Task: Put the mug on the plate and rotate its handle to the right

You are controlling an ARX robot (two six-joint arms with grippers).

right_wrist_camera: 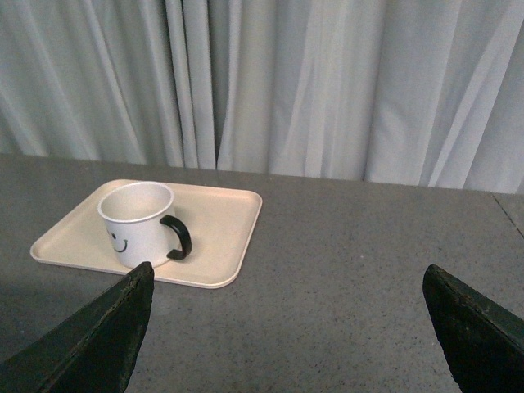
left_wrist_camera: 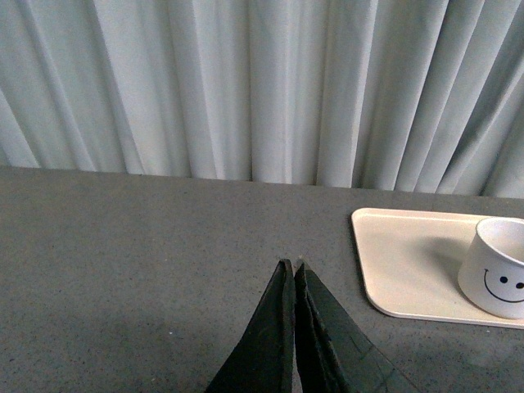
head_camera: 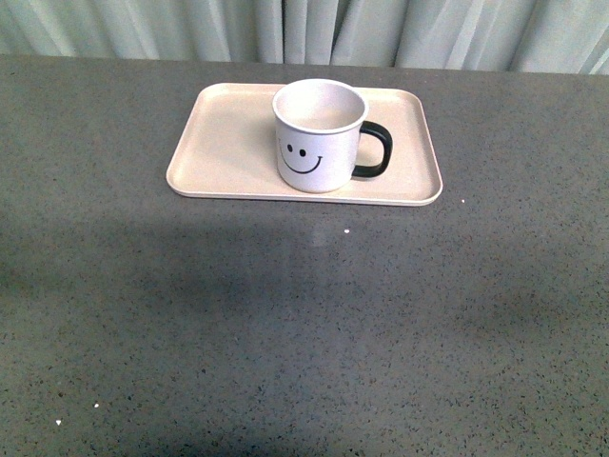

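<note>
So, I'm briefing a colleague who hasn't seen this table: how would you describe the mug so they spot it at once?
On the grey speckled table before the pale curtain, a beige rectangular plate lies near the far edge. The mug stands upright on it, slightly right of centre. It is white, with a black smiley face and a black handle pointing right.

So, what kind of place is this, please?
Probably a staged test bench rather than a home: a bare grey speckled tabletop, pale curtains closing off the back, and only a smiley mug standing on a beige plate.
</note>
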